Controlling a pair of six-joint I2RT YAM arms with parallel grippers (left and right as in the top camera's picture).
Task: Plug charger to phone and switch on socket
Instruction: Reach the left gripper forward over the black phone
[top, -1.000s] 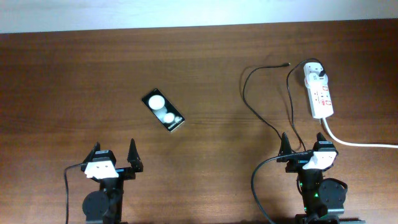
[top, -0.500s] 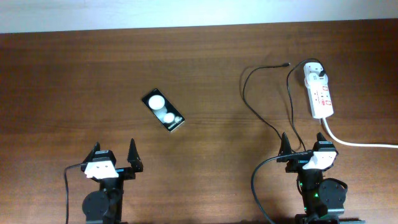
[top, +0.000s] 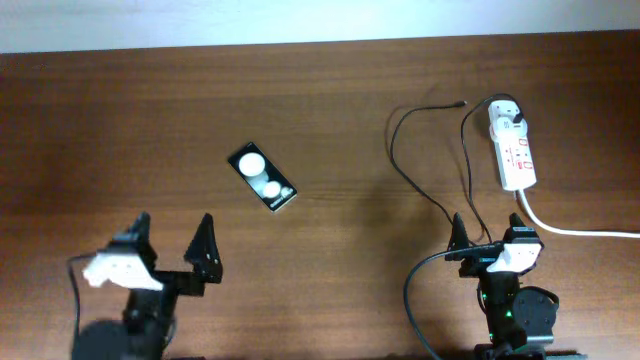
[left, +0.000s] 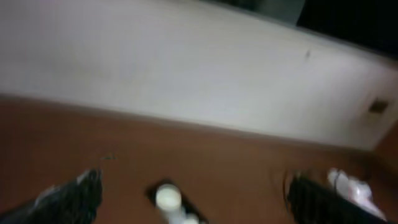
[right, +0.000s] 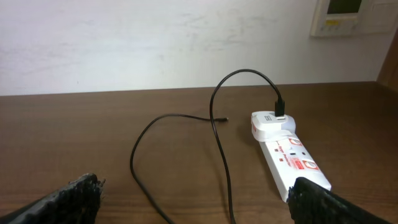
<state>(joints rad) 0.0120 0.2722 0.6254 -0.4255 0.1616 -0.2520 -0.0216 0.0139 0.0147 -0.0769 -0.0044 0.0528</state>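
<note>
The black phone (top: 262, 178) lies flat at the table's middle left, two white spots on its face; it shows blurred in the left wrist view (left: 174, 202). The white power strip socket (top: 513, 152) lies at the right, also in the right wrist view (right: 291, 155). The white plug adapter (top: 505, 117) sits in its far end. The black charger cable (top: 400, 160) loops left, its connector tip (top: 460, 103) lying free on the wood. My left gripper (top: 172, 252) is open and empty, near the front edge below the phone. My right gripper (top: 490, 240) is open and empty, just in front of the socket.
A thick white cord (top: 580, 230) runs from the socket off the right edge. A white wall (right: 155, 43) stands behind the table with a wall panel (right: 345, 15). Bare brown wood (top: 120, 120) lies around the phone.
My left arm has lifted and shifted left, and its gripper now looks larger and tilted in the overhead view. The right arm, phone, cable and socket have not moved.
</note>
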